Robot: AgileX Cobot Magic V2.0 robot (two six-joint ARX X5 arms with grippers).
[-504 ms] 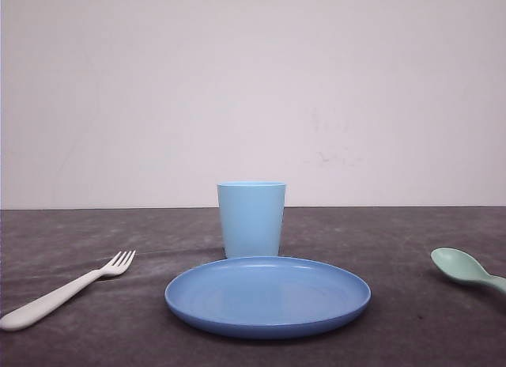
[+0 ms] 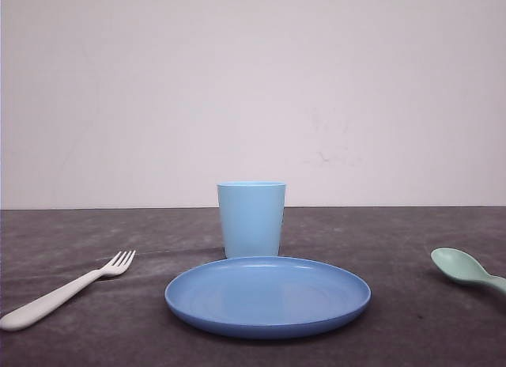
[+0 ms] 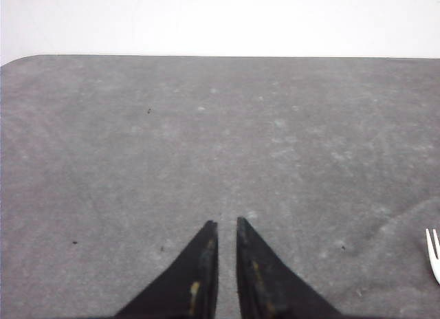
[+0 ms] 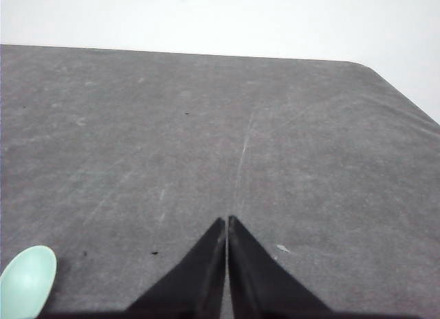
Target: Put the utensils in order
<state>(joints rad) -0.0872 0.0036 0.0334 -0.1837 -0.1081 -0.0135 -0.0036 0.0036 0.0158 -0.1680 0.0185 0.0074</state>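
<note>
Left of the plate (image 2: 267, 297), the fork (image 2: 65, 291) is lying flat on the bench (image 2: 411, 319); both pincers (image 3: 227, 226) (image 4: 226, 221), nearly closed and empty, are hovering above the bench.

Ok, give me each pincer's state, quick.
Left pincer: shut, holding nothing, above bare table.
Right pincer: shut, holding nothing.

No readable text, labels, brands, numbers or signs anywhere. Cup (image 2: 251, 218), plate (image 2: 267, 296), fork (image 2: 67, 290) and spoon (image 2: 466, 269) are plain, unmarked plastic. Grey table (image 2: 411, 240) and pale wall (image 2: 253, 90) carry only faint scuffs.
</note>
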